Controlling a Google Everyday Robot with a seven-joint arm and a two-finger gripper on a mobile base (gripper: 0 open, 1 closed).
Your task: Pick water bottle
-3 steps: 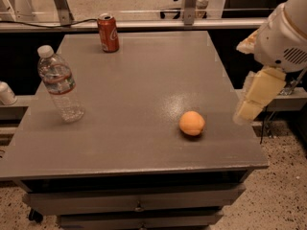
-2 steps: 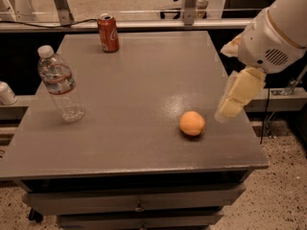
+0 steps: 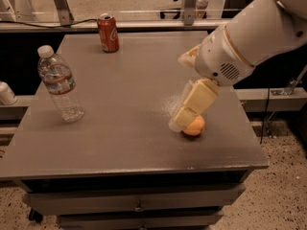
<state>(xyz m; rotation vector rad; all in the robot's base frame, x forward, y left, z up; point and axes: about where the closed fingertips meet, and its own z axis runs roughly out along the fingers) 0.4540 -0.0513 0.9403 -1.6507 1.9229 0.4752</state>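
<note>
The water bottle [image 3: 60, 84] stands upright near the left edge of the grey table [image 3: 124, 95]; it is clear ribbed plastic with a white cap and a red-and-white label band. My gripper [image 3: 184, 115] hangs from the white arm over the right half of the table, just in front of an orange [image 3: 195, 126]. It is far to the right of the bottle and holds nothing I can see.
A red soda can [image 3: 108, 32] stands at the table's far edge. The orange lies near the right front. A white object [image 3: 6, 93] sits off the table's left side. Metal frame legs stand behind the table.
The arm has swung left from beyond the table's right edge to over the table, and the gripper now partly covers the orange. Bottle, can and orange have not moved.
</note>
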